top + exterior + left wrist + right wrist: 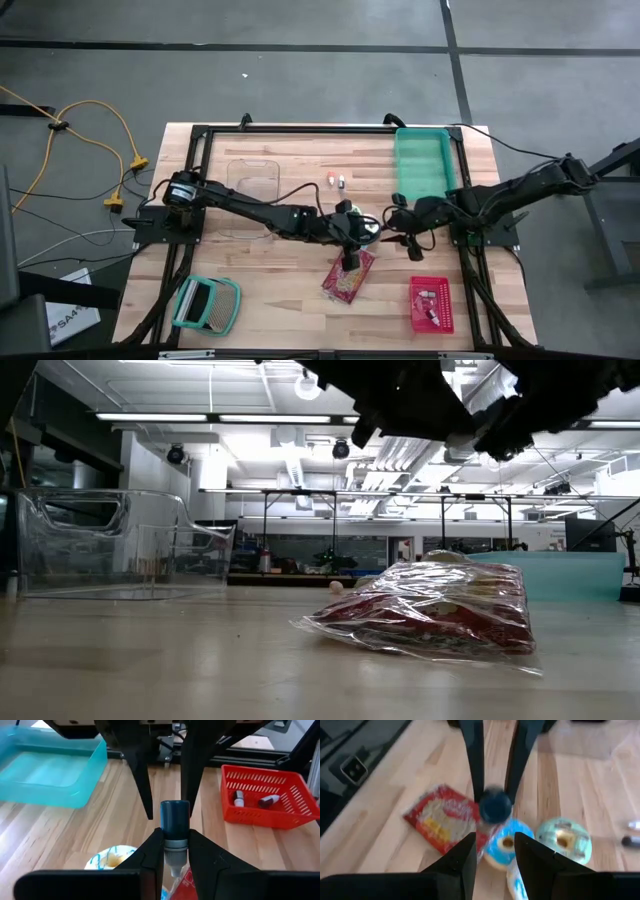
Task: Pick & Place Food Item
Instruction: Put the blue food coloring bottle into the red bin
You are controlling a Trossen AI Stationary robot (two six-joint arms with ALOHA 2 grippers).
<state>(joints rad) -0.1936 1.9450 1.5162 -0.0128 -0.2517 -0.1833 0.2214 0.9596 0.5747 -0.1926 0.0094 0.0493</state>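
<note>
While the left end effector [176, 851] hangs over the middle of the worktop [270, 300], its fingers are pressed almost together on a small dark bottle [174, 822], held upside down by its whitish cap. The right end effector [405, 243] faces it from close by, fingers parted about a quarter of the way with nothing visibly between them. In the right wrist view the bottle's dark bottom end sits just ahead of that gap, so this looks like a handover or a lift in progress; which one is unclear.

To do it well, the left arm should keep the bottle vertical and steady, and the right should close only once the bottom end is squarely between its fingers.

Directly below lie a red snack bag [349, 275] in clear film and, just beside it, round blue and green doughnut-like pieces [563, 839]. Likely destinations are the clear bin [251, 190], the teal tray [422, 160] and the red basket [432, 305], all well apart from the end effectors.
</note>
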